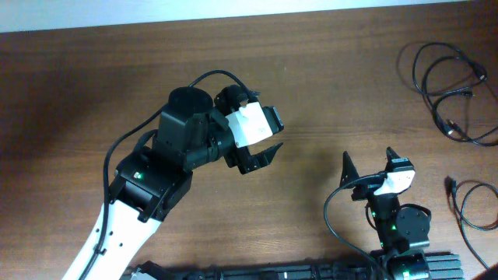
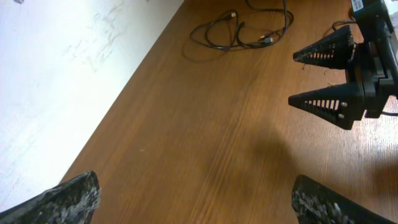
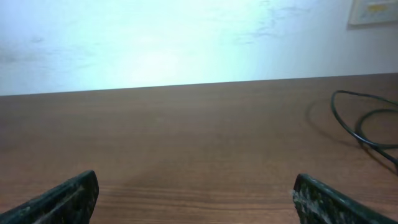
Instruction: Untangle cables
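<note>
Both arms are empty, so the job looks like it is at the start of a step: an arm has to go and get a cable.

The cables sit far over on the right side of the brown wooden surface (image 1: 93,85). One bunch of cables (image 1: 450,92) lies near the top right corner in loose loops that cross over each other. It looks like small plug ends poke out of the bunch. One more cable (image 1: 473,206) lies lower down by the right edge, well apart from the bunch. The left wrist camera shows the bunch (image 2: 239,30) far ahead of the arm.

The left gripper (image 1: 263,154) hangs over the middle of the surface, well away from the cables. Its fingers (image 2: 68,198) are spread wide. Nothing is between them, and they touch no cable.

The right gripper (image 1: 366,165) hangs over the right side of the surface. Its two pointed fingers (image 1: 347,165) are spread apart too, and they hold nothing. In its own camera only bare wood lies between the fingers, and a loop of cable (image 3: 367,124) shows off to the right.

The right gripper is nearer to the cables, so it seems the best one to go. It would need to move right and up toward the bunch, come down over one loop, and close on just that one strand. Then the left gripper could take a different strand so the two can pull the loops apart. Picking one thin strand may be tricky where the loops cross.
</note>
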Controlling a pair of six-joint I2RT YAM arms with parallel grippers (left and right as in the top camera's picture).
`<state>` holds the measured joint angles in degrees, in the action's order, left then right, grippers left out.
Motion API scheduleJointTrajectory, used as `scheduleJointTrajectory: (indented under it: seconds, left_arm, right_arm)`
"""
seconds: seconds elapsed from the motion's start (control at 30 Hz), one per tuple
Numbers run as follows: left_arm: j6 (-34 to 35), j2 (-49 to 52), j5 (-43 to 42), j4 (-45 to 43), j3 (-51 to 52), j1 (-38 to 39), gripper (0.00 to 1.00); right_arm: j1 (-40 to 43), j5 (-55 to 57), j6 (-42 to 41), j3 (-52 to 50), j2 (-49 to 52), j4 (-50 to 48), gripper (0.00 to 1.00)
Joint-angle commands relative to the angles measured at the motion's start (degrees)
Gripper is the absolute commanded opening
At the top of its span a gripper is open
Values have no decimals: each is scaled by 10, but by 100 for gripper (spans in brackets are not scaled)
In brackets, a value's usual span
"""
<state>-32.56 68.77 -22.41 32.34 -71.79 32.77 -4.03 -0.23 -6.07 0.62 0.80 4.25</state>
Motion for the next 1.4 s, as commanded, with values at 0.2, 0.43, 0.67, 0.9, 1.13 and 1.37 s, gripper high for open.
scheduleJointTrajectory:
  seconds: [0.2, 0.43, 0.67, 0.9, 1.13, 1.37]
  left_arm:
    - [-3, -8, -1, 0, -3, 1, 99]
    - [-3, -8, 0, -1, -3, 1, 99]
    - [-3, -8, 0, -1, -3, 1, 99]
    - [-3, -8, 0, -1, -3, 1, 99]
    - [-3, -8, -1, 0, -3, 1, 99]
    - [-3, -10, 24, 109, -3, 1, 99]
  right_arm:
    - [-2, 37, 58, -3, -6, 3, 99]
    - [-1, 33, 58, -3, -6, 3, 99]
    - [-1, 33, 58, -3, -6, 3, 99]
    - [-1, 33, 58, -3, -6, 3, 99]
    - [-1, 33, 58, -3, -6, 3, 99]
    - [-1, 33, 58, -3, -6, 3, 99]
